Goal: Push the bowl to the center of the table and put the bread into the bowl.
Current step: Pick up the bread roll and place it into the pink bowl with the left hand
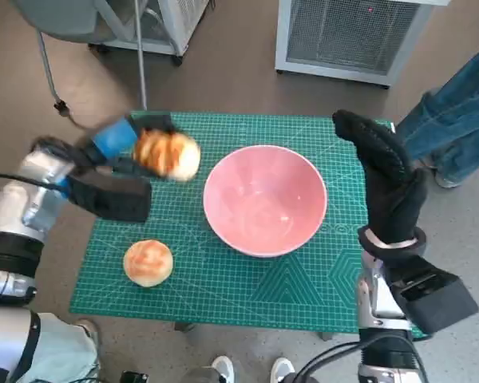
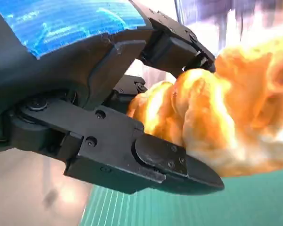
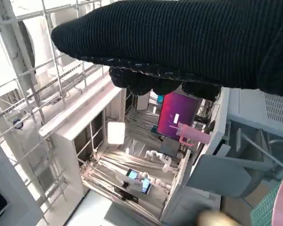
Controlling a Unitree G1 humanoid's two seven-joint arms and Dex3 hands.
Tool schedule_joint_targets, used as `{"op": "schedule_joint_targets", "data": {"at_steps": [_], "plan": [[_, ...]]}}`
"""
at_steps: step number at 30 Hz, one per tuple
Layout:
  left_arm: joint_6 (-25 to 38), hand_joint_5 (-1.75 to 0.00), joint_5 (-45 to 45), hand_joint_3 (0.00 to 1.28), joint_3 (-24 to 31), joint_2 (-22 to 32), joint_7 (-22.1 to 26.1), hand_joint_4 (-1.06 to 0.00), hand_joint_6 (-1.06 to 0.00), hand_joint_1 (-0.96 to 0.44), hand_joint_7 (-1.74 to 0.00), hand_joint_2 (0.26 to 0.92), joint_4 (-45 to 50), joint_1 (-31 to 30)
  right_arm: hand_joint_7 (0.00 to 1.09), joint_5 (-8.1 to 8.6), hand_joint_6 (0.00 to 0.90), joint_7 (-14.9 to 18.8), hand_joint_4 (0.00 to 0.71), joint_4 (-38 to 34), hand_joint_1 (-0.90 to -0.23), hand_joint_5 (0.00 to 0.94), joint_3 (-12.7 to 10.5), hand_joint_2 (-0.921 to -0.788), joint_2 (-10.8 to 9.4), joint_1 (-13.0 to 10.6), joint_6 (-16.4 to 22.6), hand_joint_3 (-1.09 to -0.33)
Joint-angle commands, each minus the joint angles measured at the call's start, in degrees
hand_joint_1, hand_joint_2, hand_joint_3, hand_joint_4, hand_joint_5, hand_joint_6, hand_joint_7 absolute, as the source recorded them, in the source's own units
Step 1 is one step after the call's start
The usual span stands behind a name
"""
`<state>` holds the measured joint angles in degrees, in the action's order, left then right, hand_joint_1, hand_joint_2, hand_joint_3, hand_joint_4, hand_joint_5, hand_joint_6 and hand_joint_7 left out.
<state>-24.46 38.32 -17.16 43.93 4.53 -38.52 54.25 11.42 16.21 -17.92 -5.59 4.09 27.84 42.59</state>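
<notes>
Head view | left hand (image 1: pixel 104 171) grips bread (image 1: pixel 167 154), long axis toward bowl (image 1: pixel 265 199) | right hand (image 1: pixel 383 171) empty, fingers extended

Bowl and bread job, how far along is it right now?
Not done yet: the pink bowl sits about mid-table on the green mat. In hand: the left hand holds a piece of bread above the mat, beside the bowl and not yet over it. Left: drop that bread in. A second bun lies on the mat. The right hand holds nothing.
</notes>
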Motion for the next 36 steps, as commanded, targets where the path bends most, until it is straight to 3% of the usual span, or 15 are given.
{"op": "schedule_joint_targets", "data": {"at_steps": [1,8,14,19,28,31,36], "plan": [[2.98,-1.1,-1.41,0.06,4.49,-0.37,-1.64,-0.7,-0.64,0.0,-1.21,0.92,12.43,-0.69,0.75,1.26,-0.001,0.82,0.262,-0.27,-0.62,0.004,-0.09,-0.921,0.43,-1.4,-1.12,-0.779],[3.77,-1.16,-0.56,0.06,4.83,-3.97,-2.62,-0.67,-0.66,0.0,-1.15,0.92,22.18,-1.19,0.74,1.64,-0.001,1.06,0.261,-0.03,-0.621,0.004,-0.2,-0.921,0.57,-1.42,-1.33,-0.78],[2.83,-1.26,-0.9,0.1,2.26,-7.51,1.18,-0.61,-0.63,0.0,-1.16,0.92,25.14,-0.45,0.74,2.14,-0.001,1.46,0.26,-0.12,-0.618,0.003,-0.14,-0.921,0.65,-1.32,-1.41,-0.78],[-0.97,-1.26,3.15,0.13,-2.2,-10.29,0.47,-0.56,-0.62,0.0,-1.21,0.92,21.07,1.79,0.73,2.24,-0.001,1.57,0.259,-0.01,-0.616,0.003,-0.12,-0.921,0.7,-1.41,-1.44,-0.781],[-3.61,-1.24,7.0,0.12,-7.64,-14.89,0.38,-0.58,-0.63,0.0,-1.21,0.92,11.03,2.81,0.73,2.63,-0.001,1.81,0.258,1.17,-0.611,0.002,-0.19,-0.921,0.72,-2.46,-1.49,-0.785],[-1.11,-1.27,6.55,0.12,-8.21,-16.54,3.07,-0.57,-0.62,0.0,-1.2,0.92,9.4,2.22,0.73,2.41,-0.001,1.53,0.257,1.82,-0.609,0.002,-0.16,-0.921,0.65,-2.82,-1.56,-0.786],[2.45,-1.39,4.62,0.25,-8.35,-18.28,8.29,-0.41,-0.48,0.0,-1.37,0.921,8.23,1.16,0.73,2.14,-0.001,1.2,0.257,2.37,-0.61,0.002,-0.29,-0.921,0.7,-3.08,-1.7,-0.788]]}}
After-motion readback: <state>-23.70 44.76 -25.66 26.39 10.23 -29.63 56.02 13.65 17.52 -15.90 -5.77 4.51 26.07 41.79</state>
